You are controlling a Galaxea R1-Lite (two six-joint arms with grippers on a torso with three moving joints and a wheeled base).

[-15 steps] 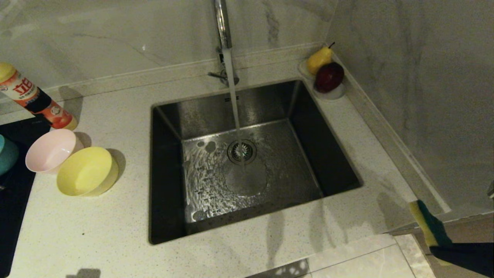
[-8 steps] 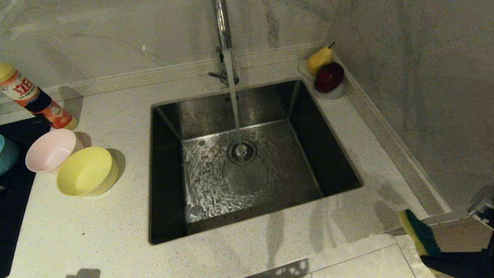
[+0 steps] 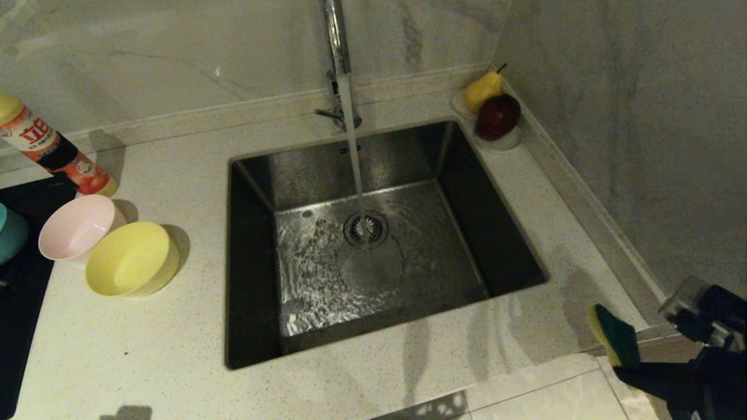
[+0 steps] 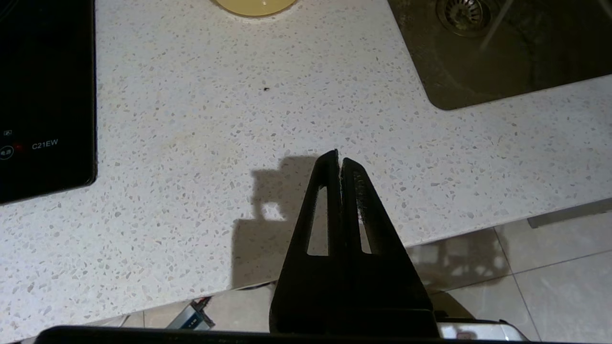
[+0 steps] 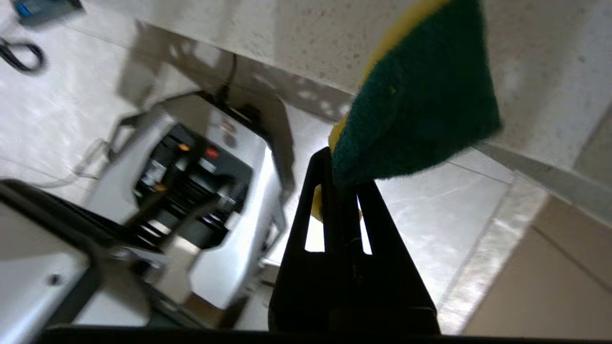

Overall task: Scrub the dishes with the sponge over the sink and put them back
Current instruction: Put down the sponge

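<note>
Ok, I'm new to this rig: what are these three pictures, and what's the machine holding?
It is a two-armed robot at a kitchen counter. The wide picture comes from its head, looking down at the sink, where the tap is running. The pink bowl and the yellow bowl stand on the counter at its left. The other two pictures come from cameras on the wrists. The right tool, at the counter's near right corner, is shut on the sponge. The left tool is shut, holds nothing and hangs over bare counter.
</note>
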